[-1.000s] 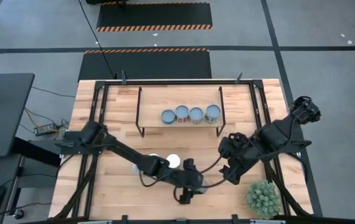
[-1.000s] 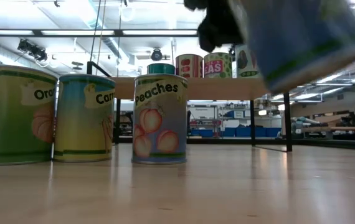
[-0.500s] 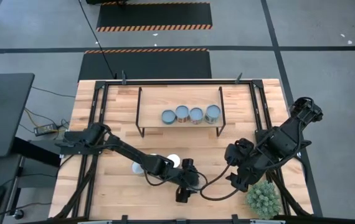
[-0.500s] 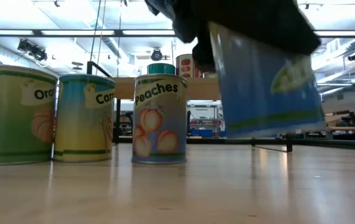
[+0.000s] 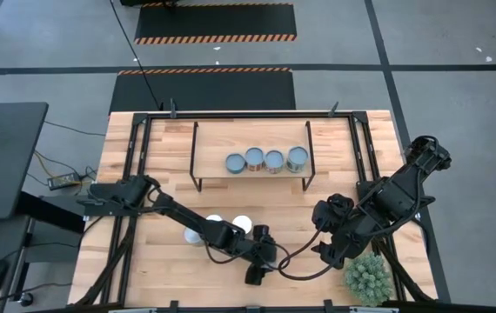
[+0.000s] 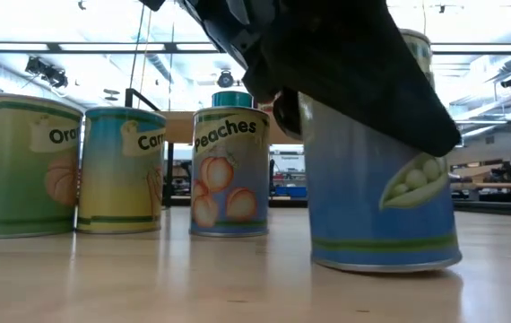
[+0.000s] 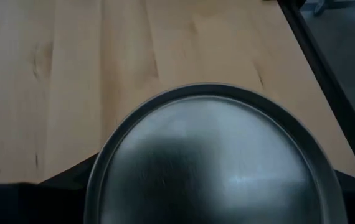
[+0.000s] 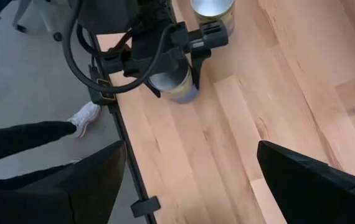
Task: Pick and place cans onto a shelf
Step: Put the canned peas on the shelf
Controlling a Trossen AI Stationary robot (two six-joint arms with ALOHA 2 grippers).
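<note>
A blue tin with a pea picture (image 6: 383, 193) is standing on the light wooden tabletop (image 5: 318, 265) near its front edge, with the left gripper (image 5: 255, 268) clamped around it from above. Four cans (image 5: 265, 160) are sitting in a row on the low wooden shelf (image 5: 209, 161) near the back edge. The right gripper (image 5: 328, 249), fingers spread and empty, is hanging beside the spiky green potted plant (image 5: 368, 276) at the front right corner.

The high view looks straight down on the whole surface (image 5: 335, 152) and both arms. The low view sits at surface height, facing level across it into the room — very near a pea can (image 6: 381, 179), which fills its right half. The left wrist view looks down closely on a round can top (image 7: 212, 162). The right wrist view, farther off, looks across the surface at the left gripper (image 8: 171, 46) — that same can appears there too.
</note>
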